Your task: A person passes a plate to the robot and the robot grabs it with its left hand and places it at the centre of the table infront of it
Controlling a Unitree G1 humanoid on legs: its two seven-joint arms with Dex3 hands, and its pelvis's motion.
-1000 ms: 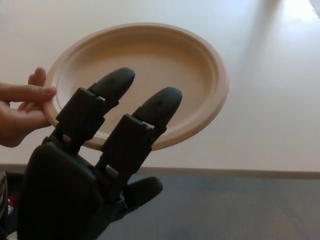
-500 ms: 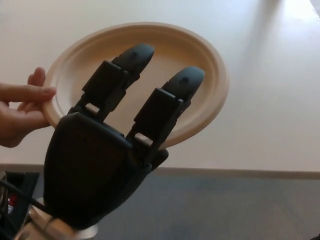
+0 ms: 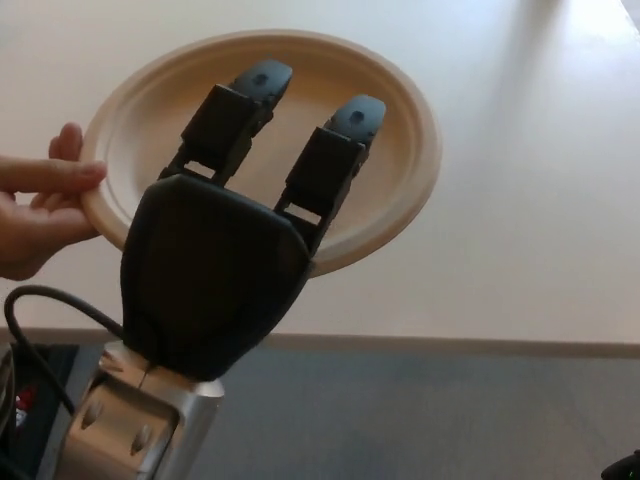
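Observation:
A round beige paper plate [image 3: 400,130] is held tilted above the table, its left rim pinched by a person's hand [image 3: 35,215]. My left hand [image 3: 215,270] rises from the bottom left, its back to the camera. It covers the near side of the plate, and its two fingers [image 3: 235,105] lie stretched out and apart over the plate's hollow. The thumb is hidden behind the palm. The hand is open, with no grip on the plate that I can see.
The pale table [image 3: 530,200] fills the background, with its front edge [image 3: 450,342] running across below the plate. Grey floor [image 3: 430,420] lies nearer. A black cable [image 3: 40,300] loops beside my silver wrist [image 3: 140,420]. A dark sliver [image 3: 628,468] shows at the bottom right corner.
My left hand has pushed forward over the plate, and the thumb has gone out of sight. The plate has shifted slightly up and left in the person's hold.

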